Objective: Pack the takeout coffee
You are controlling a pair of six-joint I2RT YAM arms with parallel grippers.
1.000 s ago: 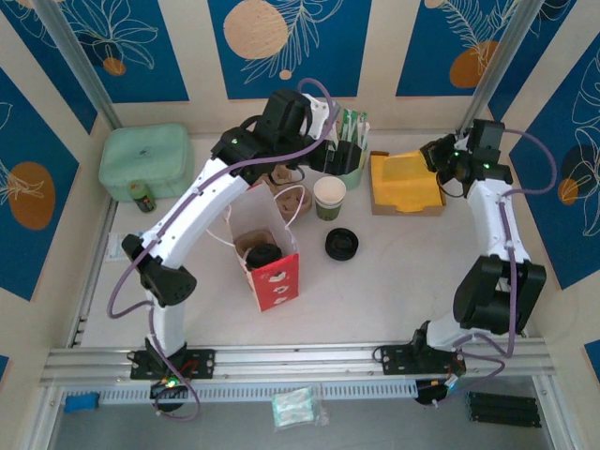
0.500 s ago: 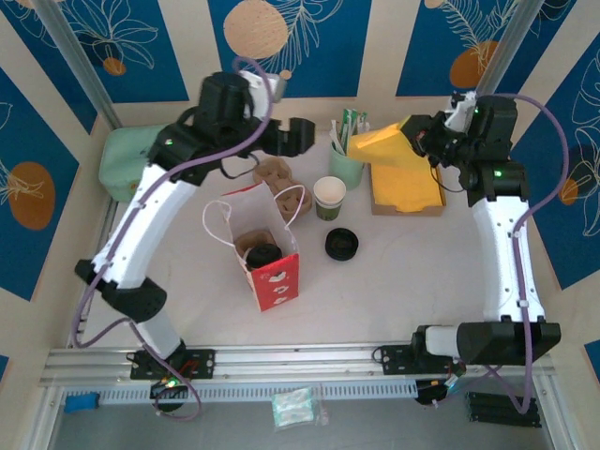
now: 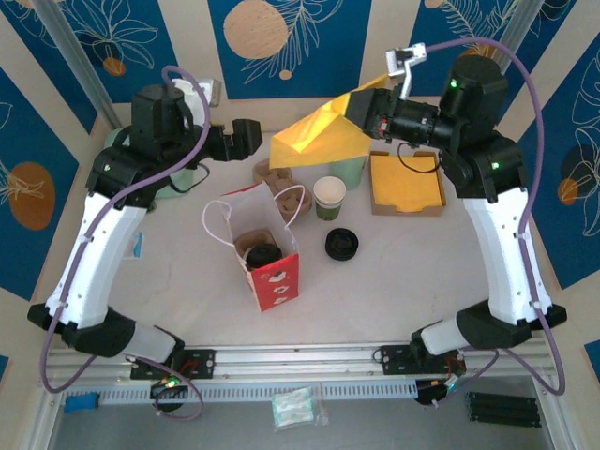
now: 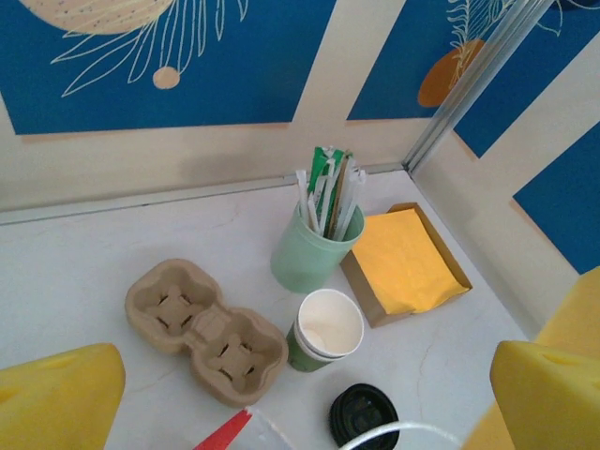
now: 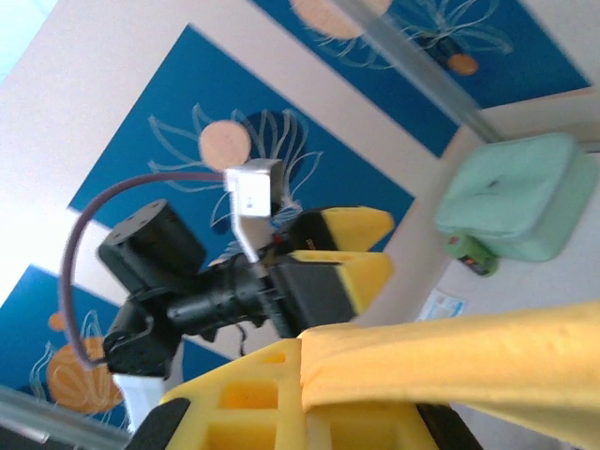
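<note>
The takeout coffee (image 3: 263,255), a cup under a black lid, stands inside the open white-and-red paper bag (image 3: 274,274) in a brown holder. My right gripper (image 3: 363,111) is raised above the back of the table and shut on a yellow napkin (image 3: 317,137), which hangs out to the left; the same napkin (image 5: 459,361) is pinched between its yellow fingers (image 5: 253,398). My left gripper (image 3: 242,139) is high at the back left, open and holding nothing. Its yellow fingers (image 4: 56,398) frame the left wrist view, spread wide.
A lidless green-and-white cup (image 3: 329,197) stands right of the bag, a stack of black lids (image 3: 341,244) in front of it. A brown cup carrier (image 4: 206,328), a green straw holder (image 4: 314,248) and a napkin tray (image 3: 408,183) line the back. A green box (image 5: 516,197) is far left.
The right gripper lifted a yellow napkin from the tray and carried it up and left. The left arm swung back to the left, still open.
</note>
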